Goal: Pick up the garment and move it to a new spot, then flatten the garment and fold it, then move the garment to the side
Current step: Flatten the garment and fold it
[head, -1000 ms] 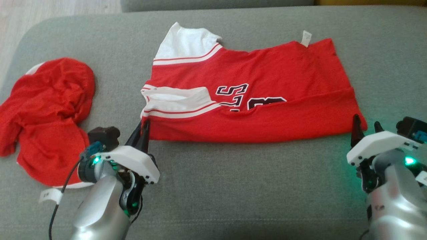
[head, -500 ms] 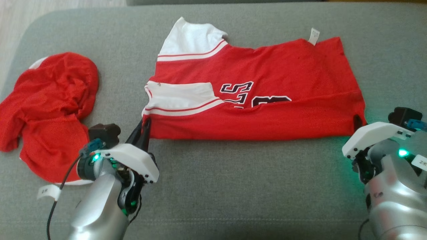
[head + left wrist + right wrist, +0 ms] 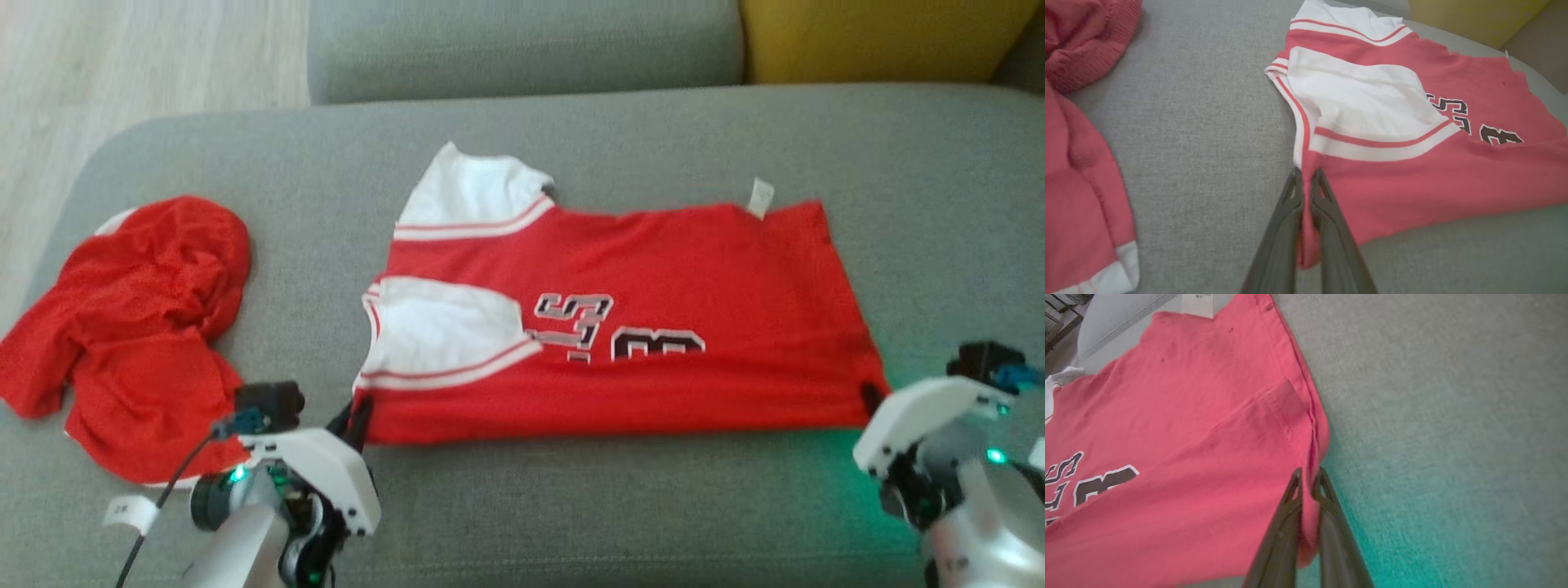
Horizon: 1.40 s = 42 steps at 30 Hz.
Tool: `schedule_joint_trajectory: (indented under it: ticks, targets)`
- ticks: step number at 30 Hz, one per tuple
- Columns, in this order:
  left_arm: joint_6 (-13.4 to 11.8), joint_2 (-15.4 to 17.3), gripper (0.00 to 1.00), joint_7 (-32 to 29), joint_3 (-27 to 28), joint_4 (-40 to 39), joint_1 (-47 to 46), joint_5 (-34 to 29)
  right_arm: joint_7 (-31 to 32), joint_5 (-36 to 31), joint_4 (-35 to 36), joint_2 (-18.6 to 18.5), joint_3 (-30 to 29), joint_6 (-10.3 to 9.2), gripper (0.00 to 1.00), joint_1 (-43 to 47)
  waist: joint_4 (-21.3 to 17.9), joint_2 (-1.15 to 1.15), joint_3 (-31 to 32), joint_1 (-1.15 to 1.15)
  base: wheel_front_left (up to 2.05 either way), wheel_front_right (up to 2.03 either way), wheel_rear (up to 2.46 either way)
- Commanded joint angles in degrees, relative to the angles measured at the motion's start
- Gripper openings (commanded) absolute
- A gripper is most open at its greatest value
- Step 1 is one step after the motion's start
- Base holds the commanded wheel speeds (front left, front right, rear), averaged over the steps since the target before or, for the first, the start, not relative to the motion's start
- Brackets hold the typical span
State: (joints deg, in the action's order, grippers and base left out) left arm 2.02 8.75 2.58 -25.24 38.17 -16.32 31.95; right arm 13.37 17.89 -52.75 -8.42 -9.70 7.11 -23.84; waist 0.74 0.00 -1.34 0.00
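A grey sofa seat (image 3: 571, 506) is spreading across the scene. A grey back cushion (image 3: 522, 45) and a yellow cushion (image 3: 865, 37) are lying beyond its far edge, and pale wooden floor (image 3: 122, 57) is showing at the far left.

The red jersey (image 3: 653, 269) is lying flat in the middle of the seat, its length running left to right. Its near part is doubled over onto the rest, and the fold line is cutting off the lower part of the dark lettering (image 3: 620, 331). One white sleeve (image 3: 473, 188) is pointing away at the far left corner, and a second white sleeve (image 3: 445, 327) is resting on the body nearer to me. A small white label (image 3: 760, 197) is standing out from the far edge toward the right.

I am pinching the jersey's near left corner with my left claw (image 3: 359, 408). In the left wrist view the two dark fingers are pressing together with red cloth between them, just below the striped sleeve band. I am pinching the near right corner with my right claw (image 3: 872, 398), and in the right wrist view the hem is sitting between the closed fingers. A green glow (image 3: 824, 482) is falling on the seat beside that claw.

A second, crumpled red garment (image 3: 139, 327) is lying at the left end of the seat, apart from the jersey.
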Motion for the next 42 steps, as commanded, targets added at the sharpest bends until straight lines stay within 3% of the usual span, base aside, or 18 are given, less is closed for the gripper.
schedule_joint_trajectory:
  ticks: [1,13,14,15,16,21,26,32,38,42]
  targets:
    - [0.1,2.3,0.00,-0.7,1.6,-1.6,-1.0,0.3,1.8,1.7,4.3,-1.9,2.1,0.37,0.00,1.4,-0.3,0.00,1.5,0.00,0.00,0.00,0.00]
    - [-0.6,3.8,0.00,-3.8,0.8,-6.1,3.7,1.3,10.3,5.7,20.0,-2.1,1.4,0.37,0.00,13.3,-0.9,0.00,3.1,0.00,0.00,0.00,0.00]
    - [-1.2,3.8,0.42,-3.5,0.9,-6.5,3.9,1.2,10.3,5.3,21.3,-1.8,0.7,0.37,0.38,13.9,-1.0,0.00,3.1,0.00,0.00,0.00,0.00]
    - [-1.7,3.7,0.91,-3.2,1.0,-6.9,4.0,1.1,10.3,5.1,22.5,-1.4,-0.2,0.37,1.00,14.4,-1.0,0.00,3.2,0.00,0.00,0.00,0.00]
    - [-2.0,3.5,1.00,-3.2,1.0,-7.2,4.2,1.2,10.3,5.0,23.7,-0.9,-0.9,0.37,1.00,14.8,-1.1,0.00,3.2,0.00,0.00,0.00,0.00]
    - [-3.3,3.0,1.00,-0.7,2.5,-9.8,4.9,2.2,8.1,4.6,30.4,1.2,-3.3,0.37,1.00,15.8,-1.6,0.00,3.2,0.00,0.00,0.00,0.00]
    - [-2.7,1.6,1.00,7.7,6.2,-14.7,4.9,4.4,-2.0,5.0,38.9,2.2,-1.1,0.37,1.00,16.7,-2.2,0.00,2.0,0.00,0.00,0.00,0.00]
    - [-2.4,1.4,1.00,11.2,8.4,-17.4,3.0,3.9,-10.7,4.8,42.0,2.8,3.6,0.37,1.00,16.2,-4.3,0.00,-0.7,0.00,0.00,0.00,0.00]
    - [-2.2,4.7,1.00,7.9,7.0,-15.2,-4.5,0.4,-13.7,1.8,40.3,3.5,9.3,0.37,1.00,10.9,-8.7,0.00,-6.5,0.00,0.00,0.00,0.00]
    - [-0.2,8.2,1.00,2.1,6.2,-11.9,-12.9,-0.7,-14.4,0.6,38.5,4.4,12.3,0.37,1.00,5.4,-11.8,0.00,-11.1,0.00,0.00,0.00,0.00]
